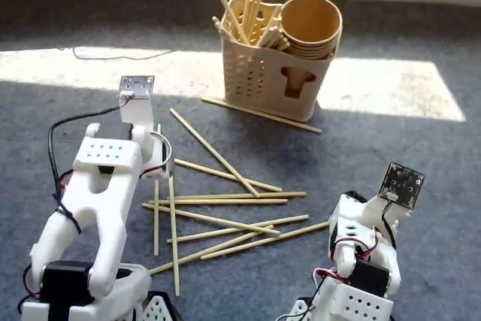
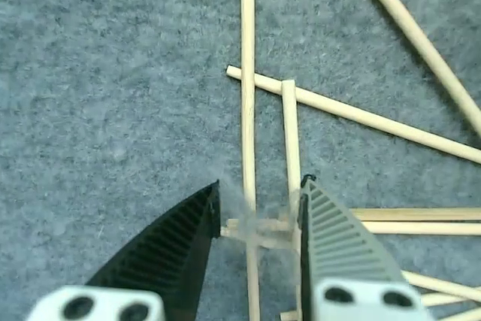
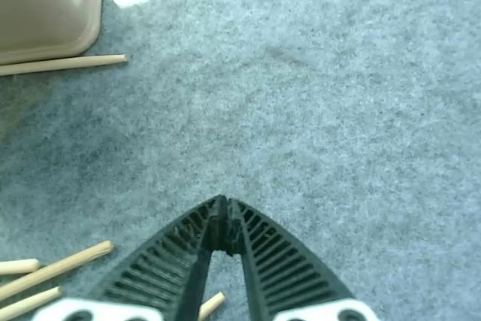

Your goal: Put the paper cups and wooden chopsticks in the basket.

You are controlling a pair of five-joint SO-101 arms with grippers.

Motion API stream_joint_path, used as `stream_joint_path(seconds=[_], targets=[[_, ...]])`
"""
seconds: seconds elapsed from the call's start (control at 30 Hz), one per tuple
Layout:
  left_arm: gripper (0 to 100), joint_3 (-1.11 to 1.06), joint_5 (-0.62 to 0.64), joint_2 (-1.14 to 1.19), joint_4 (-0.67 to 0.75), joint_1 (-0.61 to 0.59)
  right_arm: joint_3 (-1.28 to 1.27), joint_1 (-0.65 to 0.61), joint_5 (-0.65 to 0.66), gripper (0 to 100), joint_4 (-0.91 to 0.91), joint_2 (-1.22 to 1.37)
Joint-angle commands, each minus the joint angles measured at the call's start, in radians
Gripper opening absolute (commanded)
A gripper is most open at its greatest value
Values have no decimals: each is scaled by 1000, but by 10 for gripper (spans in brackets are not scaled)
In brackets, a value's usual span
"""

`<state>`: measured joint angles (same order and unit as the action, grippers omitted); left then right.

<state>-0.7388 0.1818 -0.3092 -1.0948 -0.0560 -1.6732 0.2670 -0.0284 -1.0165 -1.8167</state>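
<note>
The cream basket (image 1: 263, 80) stands at the back and holds stacked paper cups (image 1: 310, 24) and several chopsticks (image 1: 252, 1). Many wooden chopsticks (image 1: 225, 219) lie scattered on the grey carpet in the middle. My left gripper (image 2: 261, 184) is open and points down at the carpet, its fingertips (image 2: 210, 197) straddling two roughly parallel chopsticks (image 2: 247, 73) at the pile's left edge (image 1: 159, 167). My right gripper (image 3: 223, 204) is shut on nothing, low over bare carpet, on the arm (image 1: 364, 238) folded at the front right.
One chopstick (image 1: 259, 113) lies along the basket's front foot; it also appears as a chopstick (image 3: 64, 65) beside the basket corner (image 3: 45, 5). A sunlit strip (image 1: 391, 88) crosses the carpet behind. A black cable (image 1: 98, 54) trails at the back left.
</note>
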Motion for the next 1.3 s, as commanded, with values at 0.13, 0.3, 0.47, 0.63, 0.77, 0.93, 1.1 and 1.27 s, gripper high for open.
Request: stream_joint_path(seconds=[0.13,0.3,0.47,0.63,0.77,0.93,1.1,1.27], targets=[[163,-117,-9,-36,164,-19,-96,10,-6,5,-7,-2],[161,-116,-9,93,222,-30,-96,10,-6,5,-7,-2],[160,30,-3,255,158,-50,-96,10,-6,5,-7,-2],[37,110,-3,309,80,-53,-96,41,-6,5,-7,-4],[8,111,6,308,75,-48,-96,41,-6,5,-7,-4],[5,131,92,274,75,-54,-96,41,-6,5,-7,-4],[5,131,95,134,75,-50,-96,41,-6,5,-7,-4],[5,140,95,16,83,-53,-96,41,-6,5,-7,-4]])
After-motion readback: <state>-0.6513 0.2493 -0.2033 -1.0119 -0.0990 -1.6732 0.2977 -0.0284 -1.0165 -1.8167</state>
